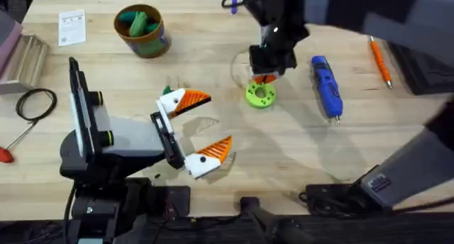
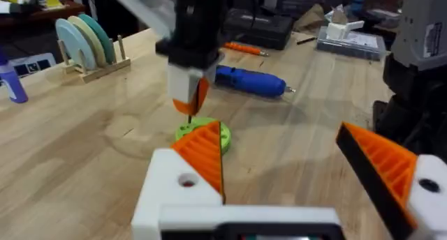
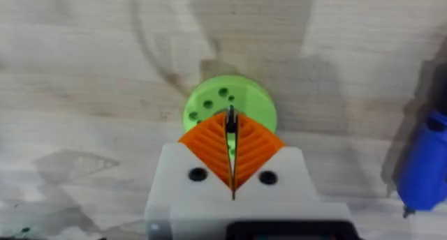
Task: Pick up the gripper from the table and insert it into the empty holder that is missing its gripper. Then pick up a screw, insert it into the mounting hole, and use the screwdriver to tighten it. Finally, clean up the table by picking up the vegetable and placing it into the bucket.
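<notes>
I see R tool (image 3: 231, 139) clamped on a thin dark screw over green disc (image 3: 230, 104); L tool (image 1: 201, 129) apart, near disc.

You get bright, even light from above on the pale counter (image 1: 298, 152), with no hard glare. Soft shadows lie just beside the blue screwdriver (image 1: 327, 86) and under the green disc (image 1: 260, 95). In your overhead view the right arm looms large, dark and blurred along the top and right edge. In your left wrist view the right tool (image 2: 190, 104) is smeared, and the room behind is soft.
</notes>
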Available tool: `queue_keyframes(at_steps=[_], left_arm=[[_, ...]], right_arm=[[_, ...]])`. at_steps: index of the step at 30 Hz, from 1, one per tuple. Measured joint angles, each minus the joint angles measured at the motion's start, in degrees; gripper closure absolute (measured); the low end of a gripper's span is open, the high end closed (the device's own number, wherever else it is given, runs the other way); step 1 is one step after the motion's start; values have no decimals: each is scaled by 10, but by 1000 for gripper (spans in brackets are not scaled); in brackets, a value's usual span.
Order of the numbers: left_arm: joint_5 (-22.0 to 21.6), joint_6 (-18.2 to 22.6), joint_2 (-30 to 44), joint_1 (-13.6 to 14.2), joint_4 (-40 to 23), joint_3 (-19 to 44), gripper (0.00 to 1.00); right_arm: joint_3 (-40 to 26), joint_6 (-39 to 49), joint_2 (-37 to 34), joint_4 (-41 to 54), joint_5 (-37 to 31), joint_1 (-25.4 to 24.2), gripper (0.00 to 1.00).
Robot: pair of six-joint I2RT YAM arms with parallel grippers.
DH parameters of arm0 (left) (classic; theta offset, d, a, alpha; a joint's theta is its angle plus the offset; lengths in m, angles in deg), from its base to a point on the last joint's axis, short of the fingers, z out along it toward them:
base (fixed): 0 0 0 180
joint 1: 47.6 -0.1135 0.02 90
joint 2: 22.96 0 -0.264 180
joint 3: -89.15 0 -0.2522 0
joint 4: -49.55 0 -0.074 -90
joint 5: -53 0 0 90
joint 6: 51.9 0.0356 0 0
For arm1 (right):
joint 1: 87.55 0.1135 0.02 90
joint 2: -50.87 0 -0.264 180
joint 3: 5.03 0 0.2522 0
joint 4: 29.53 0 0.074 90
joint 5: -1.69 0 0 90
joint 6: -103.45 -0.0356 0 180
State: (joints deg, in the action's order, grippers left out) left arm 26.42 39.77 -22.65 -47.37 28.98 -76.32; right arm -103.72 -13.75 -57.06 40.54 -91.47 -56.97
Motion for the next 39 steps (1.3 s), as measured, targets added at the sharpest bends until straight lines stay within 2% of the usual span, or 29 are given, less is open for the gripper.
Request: queue_keyframes(at_steps=[9,20,27,39], left_arm=[[0,0,0,0,0,0,16],[0,0,0,0,0,0,14],[0,0,0,0,0,0,14],[0,0,0,0,0,0,14]], right_arm=[[-94,34,104,86,0,2,995],[-216,157,117,219,0,9,995],[-304,217,117,244,0,75,995],[-311,348,114,204,0,218,995]])
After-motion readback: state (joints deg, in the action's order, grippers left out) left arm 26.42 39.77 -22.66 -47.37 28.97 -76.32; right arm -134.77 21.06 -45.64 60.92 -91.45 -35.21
